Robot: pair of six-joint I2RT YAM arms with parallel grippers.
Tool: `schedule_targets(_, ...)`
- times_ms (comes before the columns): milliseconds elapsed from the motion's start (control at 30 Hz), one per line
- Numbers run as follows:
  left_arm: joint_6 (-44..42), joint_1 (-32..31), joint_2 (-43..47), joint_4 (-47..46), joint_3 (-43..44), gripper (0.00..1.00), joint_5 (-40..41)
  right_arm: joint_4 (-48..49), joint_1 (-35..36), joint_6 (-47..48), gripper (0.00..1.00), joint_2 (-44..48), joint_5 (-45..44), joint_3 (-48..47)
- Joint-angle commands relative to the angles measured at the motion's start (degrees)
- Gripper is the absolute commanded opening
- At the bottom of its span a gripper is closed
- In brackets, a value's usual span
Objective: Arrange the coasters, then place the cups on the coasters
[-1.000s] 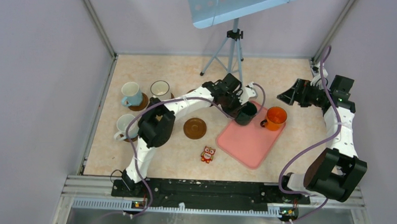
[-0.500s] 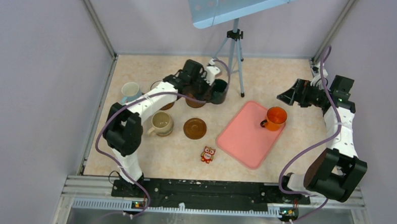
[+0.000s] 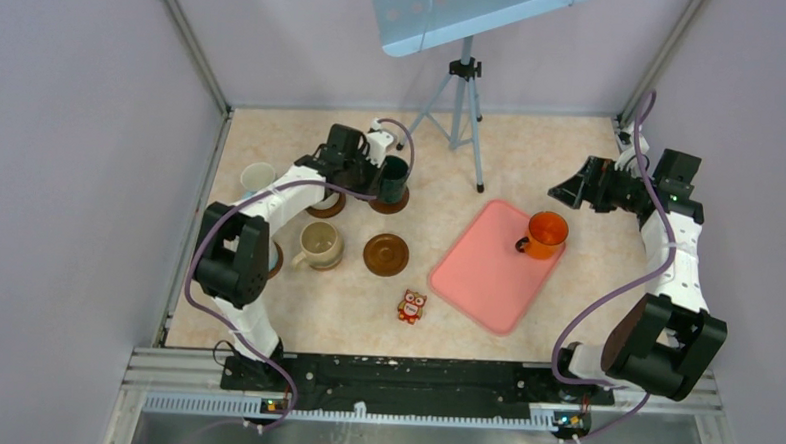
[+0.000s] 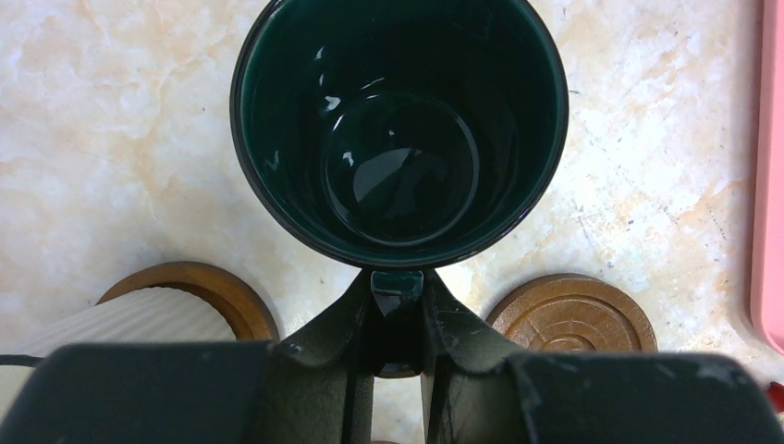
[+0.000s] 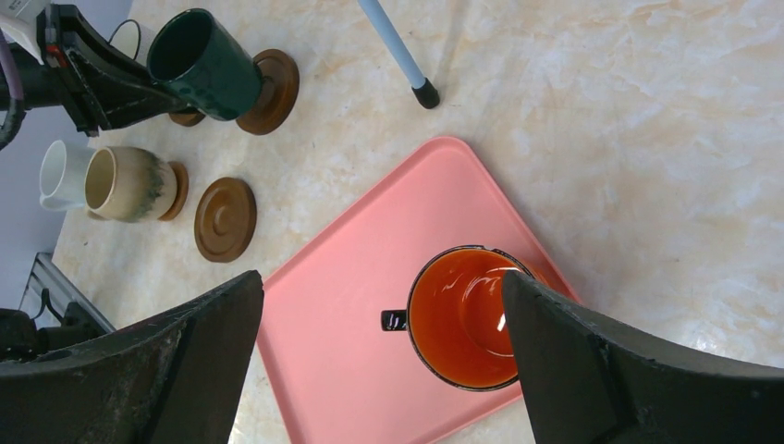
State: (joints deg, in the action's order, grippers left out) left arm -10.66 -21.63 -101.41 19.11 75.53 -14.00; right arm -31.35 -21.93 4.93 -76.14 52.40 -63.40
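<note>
My left gripper [image 3: 379, 174] is shut on the handle of the dark green cup [image 3: 394, 179] and holds it at the back left, over a dark coaster [image 3: 391, 205]. In the left wrist view the fingers [image 4: 344, 319] pinch the handle below the cup [image 4: 399, 129]; I cannot tell whether it touches the coaster. A bare coaster [image 3: 386, 254] lies nearer. The beige cup [image 3: 320, 244] stands beside it. The orange cup [image 5: 462, 316] sits on the pink tray [image 5: 351, 314]. High at the right, my right gripper [image 5: 379, 287] hangs open above that cup.
A light blue cup [image 3: 258, 179] stands at the far left. A white ribbed cup [image 4: 120, 324] sits on a coaster [image 4: 222, 289] beside the green one. A small red owl [image 3: 412, 306] lies near the front. A tripod leg [image 5: 402, 55] stands behind the tray.
My left arm swung left from the pink tray, carrying the green cup to the coaster at the back left. The right arm has stayed still.
</note>
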Motion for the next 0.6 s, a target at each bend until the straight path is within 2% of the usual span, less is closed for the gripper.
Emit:
schedule_targets(0, -0.4, 0.8, 3.4, -8.3, -0.6, 0.00, -2.1, 1.4, -0.6, 0.7, 0.98, 1.3, 1.2, -0.1)
schedule_targets(567, 0.8, 1.0, 1.3, -15.2, -6.0, 0.00, -0.6, 1.4, -0.6, 0.5, 0.98, 1.3, 1.2, 0.1)
